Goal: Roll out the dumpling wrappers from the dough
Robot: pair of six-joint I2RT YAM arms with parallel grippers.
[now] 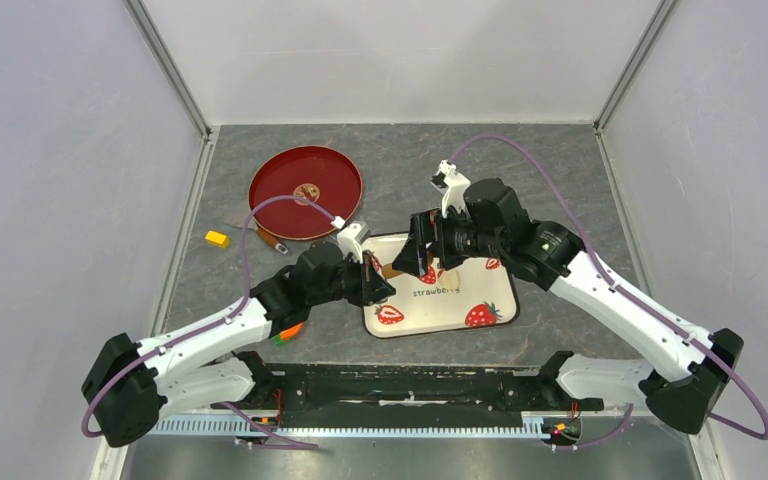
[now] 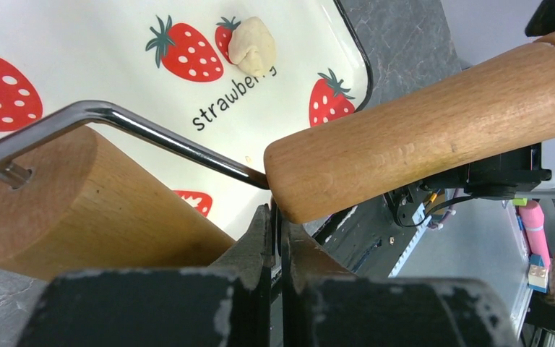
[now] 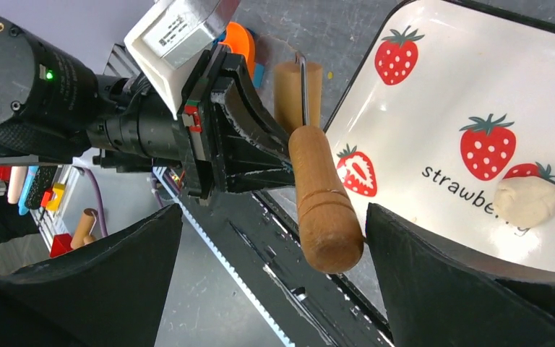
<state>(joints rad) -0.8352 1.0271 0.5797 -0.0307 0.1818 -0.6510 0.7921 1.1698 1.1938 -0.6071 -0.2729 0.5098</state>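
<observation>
The grey marbled surface carries everything, and both arms reach in from its near edge to meet over its middle. At the far left lies a round red plate with a small brown item at its centre, too small to identify. Right of it, nearer the arms, sits the white strawberry tray, a rounded rectangle with a dark rim and the word "strawberry" printed on it. Over the tray's left edge hangs the wooden roller, its drum and handle joined by a bent metal rod. The left fingers are pressed together, pinching that rod where it enters the handle. The right fingers are spread wide on either side of the handle's free end, with a gap between them and the wood. The dough, a small pale cream lump, rests on the tray against a strawberry print just above the lettering, apart from the roller. In the top view the right wrist hangs over that part of the tray. A small yellow block lies on the surface near the plate's lower left.
</observation>
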